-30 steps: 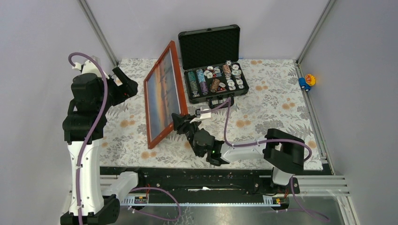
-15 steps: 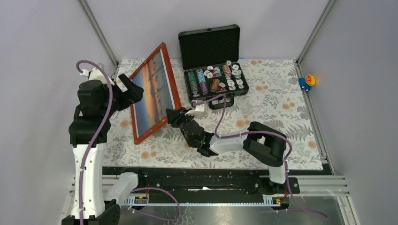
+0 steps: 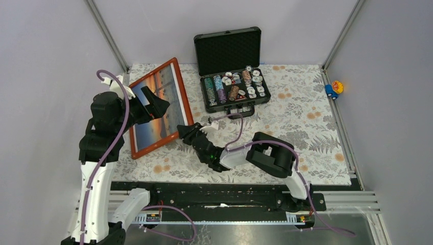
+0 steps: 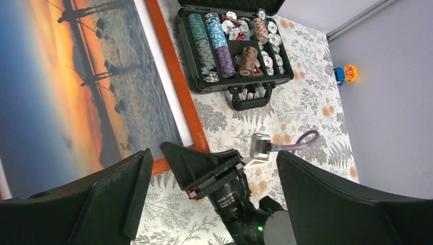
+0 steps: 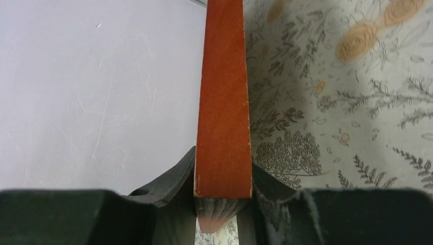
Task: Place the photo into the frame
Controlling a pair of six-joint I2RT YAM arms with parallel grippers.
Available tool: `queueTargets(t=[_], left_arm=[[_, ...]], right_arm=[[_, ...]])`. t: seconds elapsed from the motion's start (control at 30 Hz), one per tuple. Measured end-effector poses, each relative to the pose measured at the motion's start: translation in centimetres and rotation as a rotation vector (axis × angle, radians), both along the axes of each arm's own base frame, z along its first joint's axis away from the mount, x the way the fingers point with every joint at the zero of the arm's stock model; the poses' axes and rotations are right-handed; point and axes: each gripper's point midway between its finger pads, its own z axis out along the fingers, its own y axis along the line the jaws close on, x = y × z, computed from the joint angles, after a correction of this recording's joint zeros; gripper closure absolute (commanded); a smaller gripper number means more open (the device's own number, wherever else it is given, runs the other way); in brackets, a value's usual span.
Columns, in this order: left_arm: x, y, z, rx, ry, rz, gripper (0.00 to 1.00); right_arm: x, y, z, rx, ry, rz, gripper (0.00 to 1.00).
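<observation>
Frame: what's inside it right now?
The photo of a sunset fills the frame, picture side facing the camera, with a thin white strip showing along the inner edge. Anything behind the photo is covered by it and cannot be seen.

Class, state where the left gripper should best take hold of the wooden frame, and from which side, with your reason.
Probably the thin left rail of the frame, from the left, jaws straddling it edge-on: the right gripper clamps the opposite rail that way, and the flat face offers no hold.
</observation>
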Motion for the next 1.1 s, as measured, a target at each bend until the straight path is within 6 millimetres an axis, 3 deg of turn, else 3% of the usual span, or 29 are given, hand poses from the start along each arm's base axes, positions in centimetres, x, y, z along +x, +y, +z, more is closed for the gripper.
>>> queueTargets(t=[0.37,0.63,0.73,0.83,0.97,1.03,1.1], left_arm=[[-0.5,-0.7,-0.1,-0.016,-0.014,-0.036,0.01],[-0.6,-0.9,-0.2,-0.028,-0.012,-0.042,0.01],[-0.7,-0.9,-0.3,-0.033,-0.009,-0.041,0.01],[-0.7,-0.9,-0.2,-0.038,-0.01,-0.039,0.01],[-0.9,-0.9,0.0,-0.041,-0.016,-0.036,0.01],[-0.9,-0.9,0.0,-0.041,-0.017,-0.034,0.01],[-0.9,-0.8,0.0,-0.04,-0.017,-0.032,0.01]], right_arm=[[0.0,0.4,-3.3,0.13,0.096,-0.002,0.98],[0.1,0.2,-4.6,0.167,0.15,0.005,0.54],[-0.5,0.1,-6.8,0.087,0.194,0.028,0.39],[-1.1,-0.1,-9.2,0.012,0.244,0.045,0.3],[-1.2,-0.1,-9.0,0.028,0.26,0.043,0.16],[-1.3,0.1,-8.7,0.031,0.27,0.048,0.03],[-1.5,0.1,-8.3,0.03,0.283,0.053,0.0]])
